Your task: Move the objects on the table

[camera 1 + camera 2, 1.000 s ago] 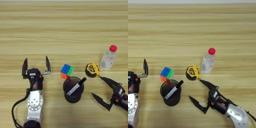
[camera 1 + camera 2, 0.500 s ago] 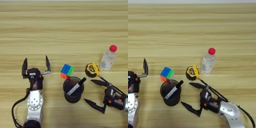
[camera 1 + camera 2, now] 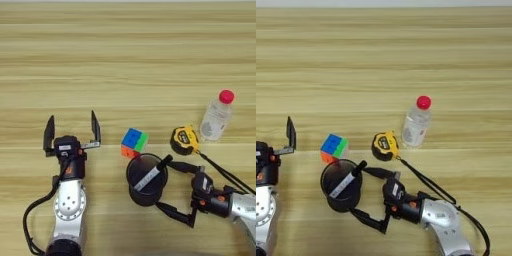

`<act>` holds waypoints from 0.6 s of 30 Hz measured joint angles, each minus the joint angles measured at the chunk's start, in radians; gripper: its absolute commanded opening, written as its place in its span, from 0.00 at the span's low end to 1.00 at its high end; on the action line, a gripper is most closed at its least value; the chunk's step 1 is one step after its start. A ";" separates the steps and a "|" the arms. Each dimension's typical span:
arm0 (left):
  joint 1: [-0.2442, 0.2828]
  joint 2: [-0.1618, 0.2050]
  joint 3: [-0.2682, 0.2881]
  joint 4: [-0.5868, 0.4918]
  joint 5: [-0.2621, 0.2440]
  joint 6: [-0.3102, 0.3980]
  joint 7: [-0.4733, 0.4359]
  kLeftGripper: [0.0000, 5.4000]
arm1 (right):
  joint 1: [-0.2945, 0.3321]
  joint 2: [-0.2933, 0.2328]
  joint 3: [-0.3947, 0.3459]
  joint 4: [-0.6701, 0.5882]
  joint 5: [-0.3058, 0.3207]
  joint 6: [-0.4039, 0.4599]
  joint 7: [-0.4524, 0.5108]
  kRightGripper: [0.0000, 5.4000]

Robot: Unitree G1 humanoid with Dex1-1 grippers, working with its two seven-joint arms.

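A black round cup (image 3: 145,181) with a marker (image 3: 150,174) in it stands near the front of the table (image 3: 125,60). My right gripper (image 3: 165,185) is open at the cup's right side, one finger by its upper rim and one by its lower rim. Just behind the cup lies the small multicoloured puzzle cube (image 3: 134,142). The yellow-black tape measure (image 3: 183,140) sits to the cube's right. Further right stands the clear red-capped bottle (image 3: 216,117). My left gripper (image 3: 71,131) is parked open at the front left, holding nothing.
A black cable (image 3: 426,181) runs from beside the tape measure back along my right arm (image 3: 436,216). My left arm (image 3: 68,200) lies along the front left edge. Bare wood stretches across the far half of the table.
My right gripper has moved left from the front right corner up to the cup, and its open fingers now flank the cup's right side. The left arm and the objects have not moved.
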 measured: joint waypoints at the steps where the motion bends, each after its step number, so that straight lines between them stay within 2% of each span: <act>1: 0.000 0.000 0.000 0.000 0.000 0.000 0.000 1.00 | -0.004 0.005 0.004 0.008 -0.005 -0.004 -0.001 0.99; 11: 0.000 0.003 0.001 -0.001 0.000 0.000 0.000 1.00 | -0.025 0.037 0.021 0.039 -0.030 -0.033 -0.018 0.99; 18: 0.001 0.004 0.001 -0.004 -0.001 0.000 0.000 1.00 | -0.050 0.064 0.022 0.074 -0.071 -0.063 -0.084 0.99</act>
